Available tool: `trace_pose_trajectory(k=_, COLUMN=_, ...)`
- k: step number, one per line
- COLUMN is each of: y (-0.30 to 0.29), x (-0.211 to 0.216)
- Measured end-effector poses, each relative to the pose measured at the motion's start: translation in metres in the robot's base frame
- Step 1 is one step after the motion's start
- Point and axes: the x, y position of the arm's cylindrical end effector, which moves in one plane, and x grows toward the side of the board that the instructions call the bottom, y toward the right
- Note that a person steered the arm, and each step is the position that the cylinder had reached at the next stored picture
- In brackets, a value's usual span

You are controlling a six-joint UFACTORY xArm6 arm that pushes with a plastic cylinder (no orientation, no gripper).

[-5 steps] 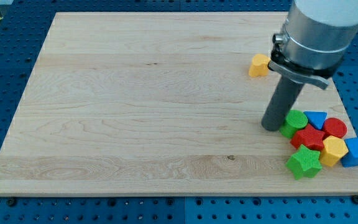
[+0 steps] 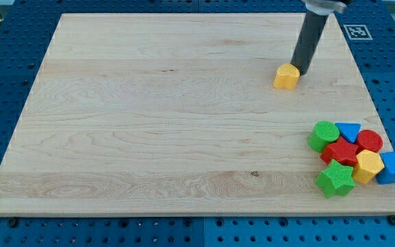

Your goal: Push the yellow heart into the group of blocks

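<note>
The yellow heart (image 2: 286,76) lies on the wooden board (image 2: 149,116) at the view's upper right. My tip (image 2: 300,71) sits just to the right of the heart and slightly above it, touching or nearly touching it. The group of blocks is at the view's lower right: a green round block (image 2: 323,134), a blue triangle (image 2: 349,130), a red round block (image 2: 370,140), a red star (image 2: 340,152), a yellow hexagon (image 2: 367,166), a blue cube (image 2: 394,167) and a green star (image 2: 335,180).
The board lies on a blue perforated table (image 2: 5,75). A black-and-white marker tag (image 2: 356,31) sits just off the board's upper right corner. The group lies close to the board's right and bottom edges.
My tip has moved from beside the green round block at the group's left up to the right side of the yellow heart. The blocks have not moved.
</note>
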Motion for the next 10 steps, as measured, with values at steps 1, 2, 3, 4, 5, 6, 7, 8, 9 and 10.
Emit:
trace_pose_trajectory(k=1, y=0.000, x=0.025)
trace_pose_trajectory(k=2, y=0.000, x=0.026)
trace_pose_trajectory(k=3, y=-0.002, x=-0.013)
trace_pose_trajectory(k=4, y=-0.006, x=-0.013)
trace_pose_trajectory(k=5, y=-0.018, x=0.003)
trace_pose_trajectory(k=6, y=-0.026, x=0.025)
trace_pose_trajectory(k=7, y=-0.036, x=0.039)
trace_pose_trajectory(k=8, y=-0.050, x=0.042)
trace_pose_trajectory(k=9, y=-0.075, x=0.042)
trace_pose_trajectory(k=10, y=-0.093, x=0.056)
